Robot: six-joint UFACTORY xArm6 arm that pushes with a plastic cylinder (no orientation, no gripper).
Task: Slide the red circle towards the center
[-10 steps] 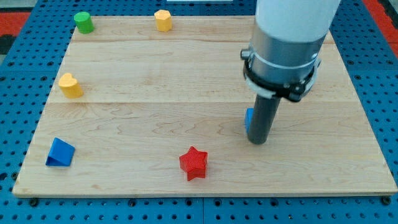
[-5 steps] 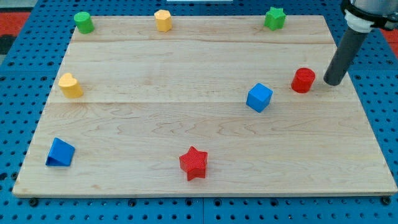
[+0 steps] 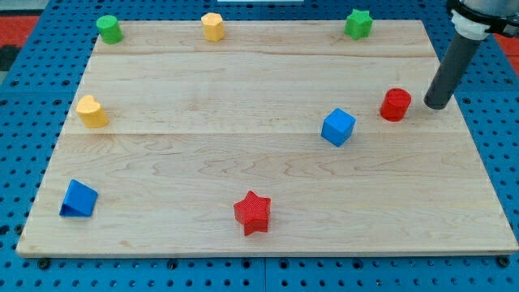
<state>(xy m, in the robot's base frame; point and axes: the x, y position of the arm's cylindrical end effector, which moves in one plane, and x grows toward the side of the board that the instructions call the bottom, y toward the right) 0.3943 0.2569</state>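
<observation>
One red circle (image 3: 396, 105) sits near the surface's (image 3: 243, 162) right edge; my tip (image 3: 435, 106) stands just beside it, on its right. You will see no jaws: the arm ends in a plain rod.

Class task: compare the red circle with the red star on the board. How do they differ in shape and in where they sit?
The red circle is a round cylinder; the red star has five points. The circle sits near the view's right edge, just left of my tip; the star lies near the view's bottom, far from it. The blue cube is close to the circle, not the star. Both are red.
</observation>
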